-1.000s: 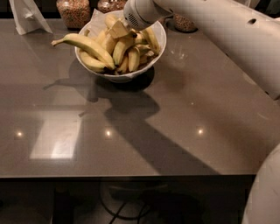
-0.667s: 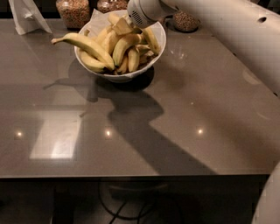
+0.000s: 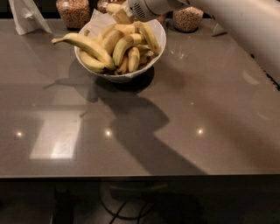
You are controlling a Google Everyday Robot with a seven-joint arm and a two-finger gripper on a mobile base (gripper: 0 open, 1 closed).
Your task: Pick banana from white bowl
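Yellow fruit, about ten alike, heaped in the white bowl (image 3: 158, 46) at the far centre of the glossy grey-brown table (image 3: 205, 113)

Handling: a banana is light, firm along its length, soft under a hard pinch; the skin is smooth but not slick. Bruises easily, so a moderate squeeze. Best hold, in my judgement, is across the thick middle, jaws square to the long axis. The stem end is too thin, and the curve may make the fruit roll if taken near a tip. Neighbours lean on each other; lifting one may drag or tip another over the rim.

Likely target: the banana (image 3: 121, 46), plump, medium length, curved, plain yellow, lying near the top of the heap at the bowl's middle, touching others on both sides. Which of the lookalikes is meant I cannot fix for certain.

Not it: the longest banana (image 3: 85, 43), slimmer, its pointed stem sticking out past the left rim.

Gripper (image 3: 120, 16): at the far rim of the bowl, just above the far side of the heap, on the white arm (image 3: 151, 6) coming in from the upper right. Pale yellowish shapes sit at its tip; whether it is holding fruit or empty I cannot tell.

Beyond the bowl: glass jars of grains (image 3: 73, 11). Far left corner: a white wrapper (image 3: 26, 16)
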